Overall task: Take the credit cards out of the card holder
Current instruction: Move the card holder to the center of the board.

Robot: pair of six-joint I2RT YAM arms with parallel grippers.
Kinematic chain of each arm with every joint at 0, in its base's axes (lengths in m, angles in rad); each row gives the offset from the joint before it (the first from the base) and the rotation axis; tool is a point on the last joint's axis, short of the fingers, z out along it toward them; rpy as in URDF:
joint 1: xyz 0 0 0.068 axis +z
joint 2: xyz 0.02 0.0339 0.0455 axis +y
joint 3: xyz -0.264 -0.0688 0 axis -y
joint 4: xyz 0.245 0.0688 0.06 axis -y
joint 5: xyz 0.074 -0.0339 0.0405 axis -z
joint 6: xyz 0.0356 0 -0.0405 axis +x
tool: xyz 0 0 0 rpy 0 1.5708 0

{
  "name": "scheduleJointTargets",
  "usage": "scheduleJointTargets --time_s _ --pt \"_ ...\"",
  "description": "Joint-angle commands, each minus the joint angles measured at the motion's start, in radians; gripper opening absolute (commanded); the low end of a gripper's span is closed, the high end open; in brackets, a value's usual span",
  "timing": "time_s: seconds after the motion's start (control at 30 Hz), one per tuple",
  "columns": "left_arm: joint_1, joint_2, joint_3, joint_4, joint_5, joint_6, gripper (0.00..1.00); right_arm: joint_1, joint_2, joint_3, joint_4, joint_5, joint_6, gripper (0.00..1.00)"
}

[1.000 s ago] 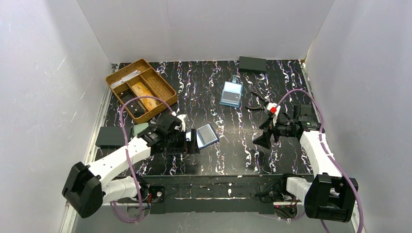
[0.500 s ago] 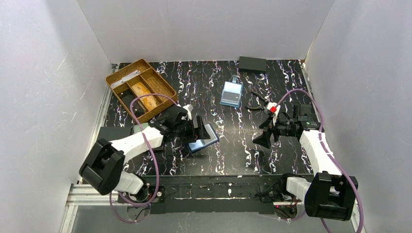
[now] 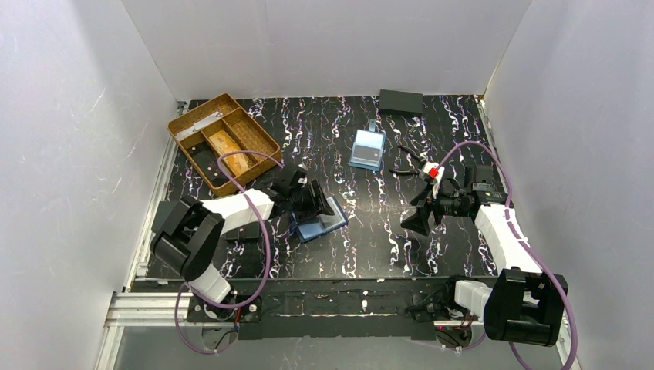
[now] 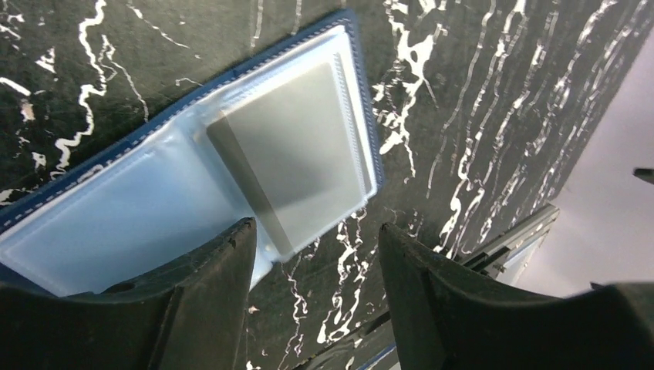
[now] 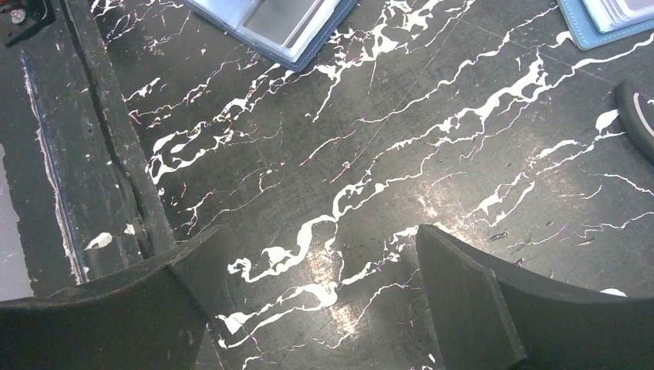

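Note:
The card holder point(image 3: 322, 223) lies open on the table left of centre, navy outside with light blue slots inside point(image 4: 139, 223). A pale grey credit card point(image 4: 297, 154) sits in its right-hand slot. My left gripper point(image 3: 315, 202) hangs just over the holder's corner; in the left wrist view its gripper point(image 4: 316, 231) is open, one finger point(image 4: 216, 293) overlapping the holder's edge, nothing pinched. My right gripper point(image 3: 417, 220) stands open over bare table point(image 5: 316, 235), well right of the holder point(image 5: 270, 23). Orange cards point(image 3: 230, 150) lie in the tray.
A wicker tray point(image 3: 202, 121) with compartments stands at the back left. A light blue clear case point(image 3: 367, 149) lies at the back centre, a black box point(image 3: 400, 101) behind it, pliers point(image 3: 406, 167) beside the right arm. The table's front rail point(image 5: 116, 146) is near.
My left arm swung forward and its gripper moved from the holder's left side to over it, jaws narrowing. The holder stayed where it was. The right arm stayed still.

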Motion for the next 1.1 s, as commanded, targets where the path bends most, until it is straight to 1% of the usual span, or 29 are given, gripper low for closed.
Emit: scheduleJointTargets --time_s 0.0,0.17,0.2,0.3,0.5,0.6,0.7,0.83,0.93,1.07 --pt "0.005 0.041 0.042 -0.092 -0.054 -0.036 0.57 -0.005 -0.002 0.014 0.012 -0.024 0.006 0.98" --pt "0.005 0.097 0.083 -0.143 -0.049 -0.015 0.57 -0.005 0.0 0.014 0.012 -0.027 0.006 0.98" --pt "0.005 0.105 0.086 -0.14 -0.044 -0.008 0.55 -0.005 0.002 0.015 0.011 -0.028 0.006 0.98" --pt "0.005 0.139 0.1 -0.14 -0.02 0.019 0.45 -0.005 0.003 0.016 0.008 -0.028 0.005 0.98" --pt "0.002 0.213 0.12 -0.099 0.091 0.092 0.35 -0.005 0.001 0.016 0.007 -0.031 0.003 0.98" --pt "-0.014 0.258 0.153 -0.093 0.169 0.163 0.32 -0.004 0.003 0.018 0.004 -0.034 0.002 0.98" --pt "-0.041 0.304 0.197 -0.098 0.215 0.194 0.3 -0.004 0.008 0.019 0.003 -0.041 0.002 0.98" --pt "-0.082 0.342 0.244 -0.085 0.229 0.195 0.29 -0.003 0.028 0.022 0.009 -0.084 0.029 0.98" --pt "-0.111 0.366 0.272 -0.037 0.248 0.168 0.29 0.003 0.068 0.025 0.042 -0.126 0.094 0.98" --pt "-0.146 0.406 0.316 0.038 0.265 0.12 0.3 0.042 0.134 0.049 0.055 -0.128 0.158 0.97"
